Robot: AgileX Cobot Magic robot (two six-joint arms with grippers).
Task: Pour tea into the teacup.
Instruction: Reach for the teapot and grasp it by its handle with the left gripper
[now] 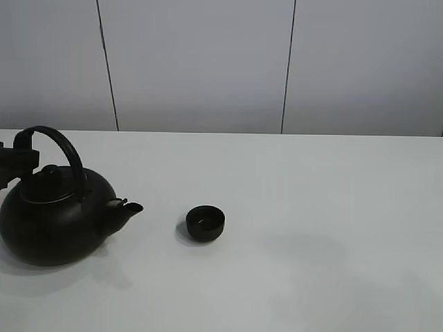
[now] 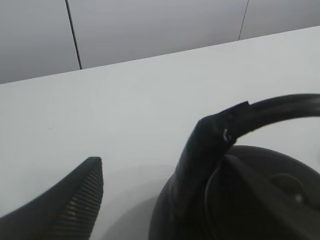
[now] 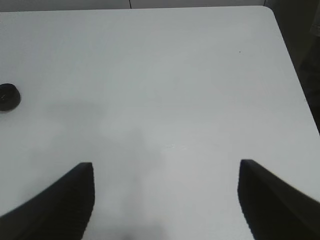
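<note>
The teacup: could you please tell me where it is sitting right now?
In the exterior high view the teacup stands on the white table slightly left of centre, just right of the kettle and clear of its spout.

White table [image 1: 311,207] — kettle [image 1: 48,221], teacup [image 1: 205,223] on it.

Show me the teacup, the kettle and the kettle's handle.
teacup [image 1: 205,224], high exterior view, front rim.
kettle [image 1: 55,227], high exterior view, round body.
kettle's handle [image 2: 285,107], left wrist view, arched top bar.
</note>
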